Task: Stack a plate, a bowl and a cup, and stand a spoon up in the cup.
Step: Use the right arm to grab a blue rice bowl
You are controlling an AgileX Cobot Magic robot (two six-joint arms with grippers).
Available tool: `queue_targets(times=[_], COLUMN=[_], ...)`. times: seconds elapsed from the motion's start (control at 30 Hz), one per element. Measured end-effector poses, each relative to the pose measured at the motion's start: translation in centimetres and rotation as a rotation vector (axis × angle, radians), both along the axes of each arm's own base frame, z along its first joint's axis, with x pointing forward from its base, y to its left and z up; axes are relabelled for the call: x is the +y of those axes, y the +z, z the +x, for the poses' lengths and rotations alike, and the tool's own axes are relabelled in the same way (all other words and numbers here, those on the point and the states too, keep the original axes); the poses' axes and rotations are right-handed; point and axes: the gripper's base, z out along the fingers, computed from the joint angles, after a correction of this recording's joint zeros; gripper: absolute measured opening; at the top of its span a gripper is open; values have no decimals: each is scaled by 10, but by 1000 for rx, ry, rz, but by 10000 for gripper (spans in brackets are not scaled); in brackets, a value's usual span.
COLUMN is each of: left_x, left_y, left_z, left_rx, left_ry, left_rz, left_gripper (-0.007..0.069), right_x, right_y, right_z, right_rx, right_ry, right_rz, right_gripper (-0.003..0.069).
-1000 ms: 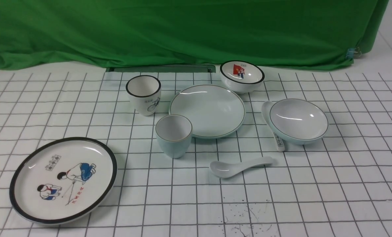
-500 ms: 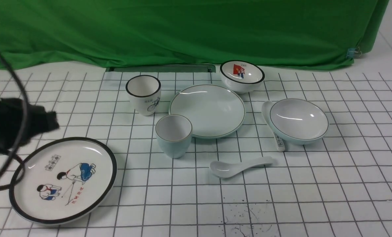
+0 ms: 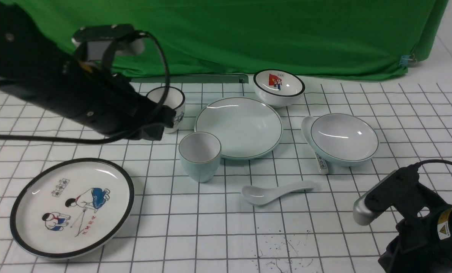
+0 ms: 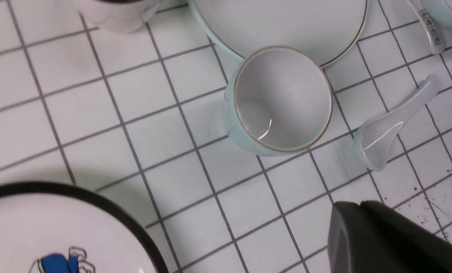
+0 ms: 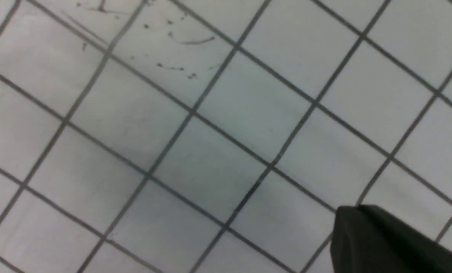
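Note:
The pale blue-green plate (image 3: 238, 127) lies in the middle of the table. The matching cup (image 3: 200, 155) stands upright against the plate's near left rim. To the right sits the wide bowl (image 3: 343, 138). The plain spoon (image 3: 277, 191) lies on the table in front, its scoop toward the cup. My left arm (image 3: 77, 94) hangs over the left of the table. In the left wrist view the left gripper (image 4: 358, 204) is shut and empty, above the cloth near the cup (image 4: 282, 98) and spoon (image 4: 389, 129). The right gripper (image 5: 356, 208) is shut and empty over bare grid cloth at the near right.
A black-rimmed plate with cartoon children (image 3: 72, 206) lies at the near left. A white bicycle cup (image 3: 172, 104) stands partly behind my left arm. A small red-picture bowl (image 3: 279, 87) sits at the back. A written-on spoon (image 3: 322, 163) pokes out from under the bowl. Green cloth hangs behind.
Both arms have come into view. The left arm swung in from the left edge and came down over the table. The right arm appeared at the bottom right. No dish has moved.

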Motion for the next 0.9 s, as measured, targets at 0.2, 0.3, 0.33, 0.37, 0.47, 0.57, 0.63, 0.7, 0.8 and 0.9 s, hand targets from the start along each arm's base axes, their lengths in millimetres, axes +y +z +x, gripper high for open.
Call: queue_targets(times=[0.2,0.3,0.33,0.37,0.47,0.57,0.63,0.7,0.8,0.9], left_x=[-20,-17,-15,-13,-9,-8,-10,-11,-13,-11], left_y=[-8,-11,-11,-10,-4,5,9,7,0,-5], left_z=[25,28,29,29,27,23,18,15,10,0], left_rx=[14,6,-3,-14,-44,-79,-98,-115,-103,-95], left_ry=[-43,-50,-50,-41,-16,4,5,9,6,-17], left_rz=[36,89,115,135,162,129,91,73,68,86], left_gripper=[-20,-6,-2,3,13,17,22,23,24,25], right_x=[0,0,0,0,0,0,1,1,2,3], right_y=[-1,-1,-1,-1,0,0,0,0,0,1], right_z=[0,0,0,0,1,2,2,2,4,7], right_rx=[16,15,12,8,-3,-12,-18,-19,-42,-67], right_ry=[2,6,7,8,14,26,31,32,32,31], right_rz=[-8,-12,-12,-11,-9,-11,-10,-10,1,13], right_gripper=[13,13,13,13,13,13,13,13,13,13])
